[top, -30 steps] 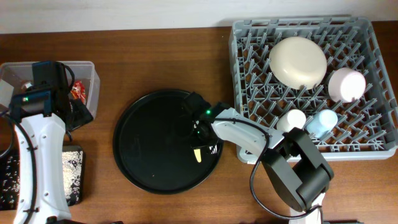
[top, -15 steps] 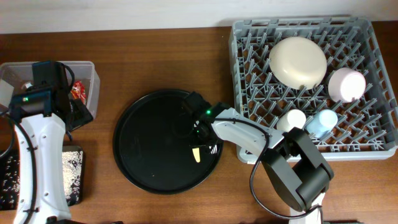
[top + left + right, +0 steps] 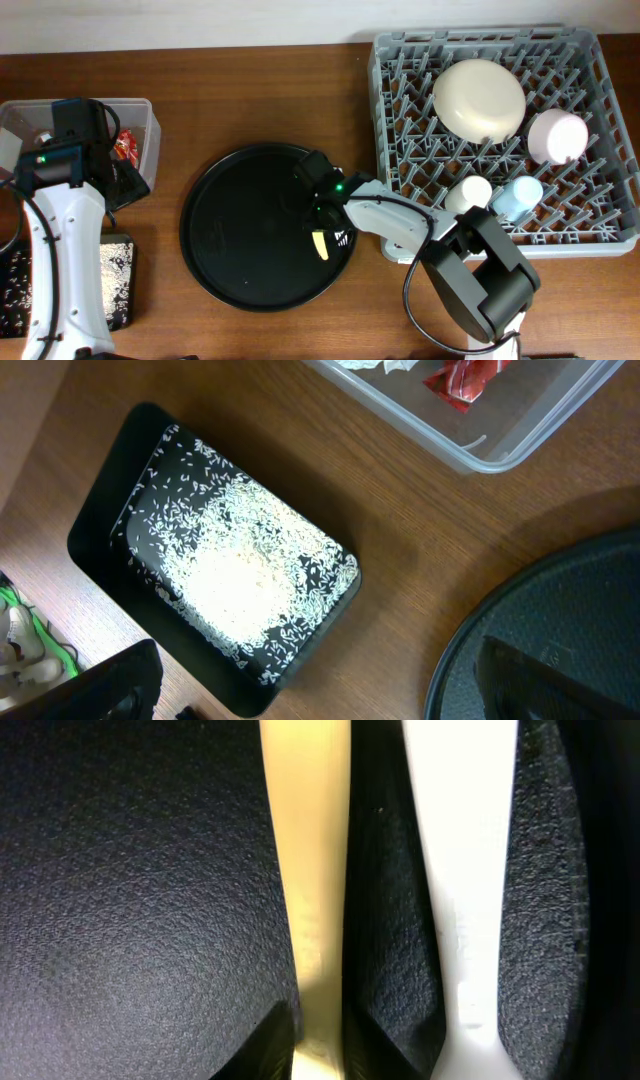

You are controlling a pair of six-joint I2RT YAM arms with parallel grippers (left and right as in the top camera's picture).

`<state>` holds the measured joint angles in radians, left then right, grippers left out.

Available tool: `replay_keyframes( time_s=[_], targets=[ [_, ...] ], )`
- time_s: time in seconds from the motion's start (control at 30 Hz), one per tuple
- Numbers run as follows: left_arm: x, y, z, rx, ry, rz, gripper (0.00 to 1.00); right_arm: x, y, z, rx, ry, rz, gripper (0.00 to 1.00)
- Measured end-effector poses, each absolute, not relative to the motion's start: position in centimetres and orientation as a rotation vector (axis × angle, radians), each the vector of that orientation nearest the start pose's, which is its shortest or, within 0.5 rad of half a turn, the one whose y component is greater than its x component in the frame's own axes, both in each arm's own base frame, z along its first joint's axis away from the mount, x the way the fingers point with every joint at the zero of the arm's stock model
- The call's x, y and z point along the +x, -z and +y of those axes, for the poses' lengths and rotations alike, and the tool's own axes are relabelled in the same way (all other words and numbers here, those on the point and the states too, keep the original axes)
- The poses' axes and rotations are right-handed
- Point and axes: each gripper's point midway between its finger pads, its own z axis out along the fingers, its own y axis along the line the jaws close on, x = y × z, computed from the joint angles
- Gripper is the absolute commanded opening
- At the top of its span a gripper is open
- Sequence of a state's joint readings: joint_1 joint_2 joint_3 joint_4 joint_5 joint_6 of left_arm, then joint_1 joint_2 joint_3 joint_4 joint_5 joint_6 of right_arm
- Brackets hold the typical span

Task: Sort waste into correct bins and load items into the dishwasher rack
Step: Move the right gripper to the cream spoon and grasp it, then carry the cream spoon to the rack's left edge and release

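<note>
My right gripper (image 3: 322, 222) is low over the large round black tray (image 3: 240, 240). Its fingers (image 3: 320, 1050) are closed on the handle of the yellow fork-like utensil (image 3: 305, 870), which lies on the tray (image 3: 320, 246). The white utensil (image 3: 460, 870) lies just right of it, untouched. My left gripper (image 3: 330, 695) is open and empty, above the table between the black rectangular tray (image 3: 100, 540) holding white rice grains (image 3: 240, 580) and the round tray. The clear tub (image 3: 500, 455) holds the red wrapper (image 3: 465, 378) and a white paper wad (image 3: 380, 364). No orange sticks show.
The grey dishwasher rack (image 3: 400, 60) at the right holds the cream bowl (image 3: 478, 98), pink bowl (image 3: 556, 136), white cup (image 3: 468, 192) and light-blue cup (image 3: 517, 198). The clear tub (image 3: 150, 120) and the black rectangular tray (image 3: 115, 285) stand at the left edge.
My right gripper has edged slightly to the right on the round tray, and the yellow utensil shifted a little with it. The left arm has not moved.
</note>
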<state>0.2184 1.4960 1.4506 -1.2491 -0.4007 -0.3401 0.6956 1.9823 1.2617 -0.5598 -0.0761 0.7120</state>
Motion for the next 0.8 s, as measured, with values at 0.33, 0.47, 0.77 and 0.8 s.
replay_keyframes(
  time_s=[0.33,0.47,0.77,0.8],
  targets=[
    [28.9,-20.2,13.3,-0.846,-0.543,2.664,0.99,31.5,-0.7,28.2,-0.035,-0.385,2.936,0.05],
    [28.9,-20.2,13.3,-0.846,-0.543,2.664,1.00,31.4,-0.7,28.2,-0.050,-0.380,2.941,0.04],
    [28.9,-20.2,13.3,-0.846,-0.543,2.664,0.99,31.4,-1.7,27.7,-0.141,-0.314,2.953,0.04],
    [28.9,-20.2,13.3,-0.846,-0.543,2.664,0.99,32.2,-3.2,28.3,-0.173,-0.326,2.925,0.04]
  ],
)
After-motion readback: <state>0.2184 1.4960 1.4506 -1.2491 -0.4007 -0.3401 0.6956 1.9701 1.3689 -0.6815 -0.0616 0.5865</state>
